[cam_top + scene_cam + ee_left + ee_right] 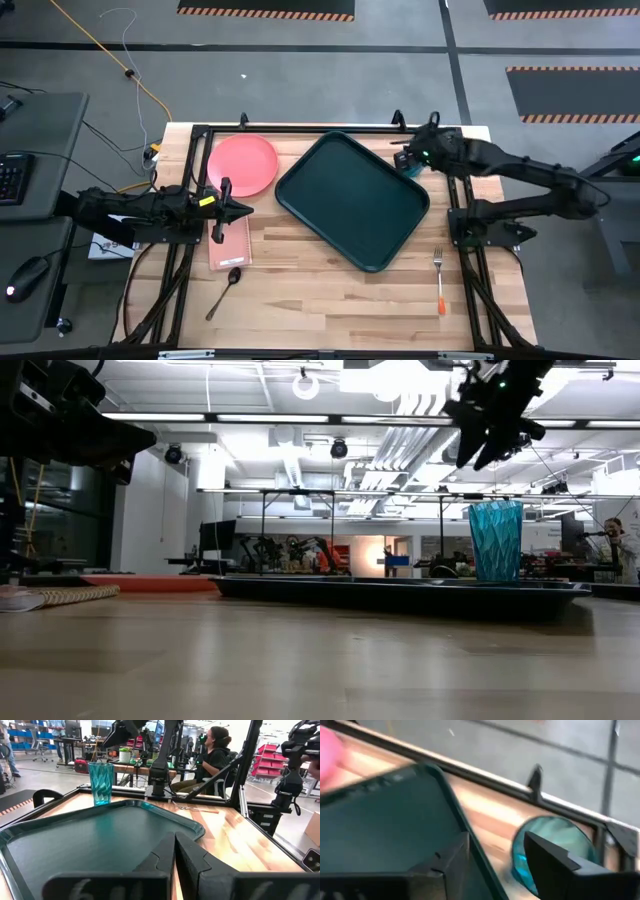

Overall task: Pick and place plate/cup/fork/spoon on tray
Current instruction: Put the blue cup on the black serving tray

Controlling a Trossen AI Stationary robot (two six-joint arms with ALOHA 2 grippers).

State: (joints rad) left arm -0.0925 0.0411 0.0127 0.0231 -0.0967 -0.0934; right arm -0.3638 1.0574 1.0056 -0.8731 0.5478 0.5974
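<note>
The teal cup (409,168) stands upright on the table beside the green tray's (352,198) far right corner; it also shows in the low view (496,540) and the left wrist view (101,782). My right gripper (495,840) is open and hovers just above the cup (552,842) without touching it; the low view shows the gripper (490,450) above the cup's rim. The pink plate (242,165) lies on the table left of the tray. The spoon (224,292) lies near the front left, the fork (438,280) near the front right. My left gripper (238,210) is shut and empty, left of the tray.
A pink rectangular slab (230,240) lies on the table under my left gripper. A black frame (300,128) runs along the table's far edge and sides. A person (212,752) sits beyond the table's right side.
</note>
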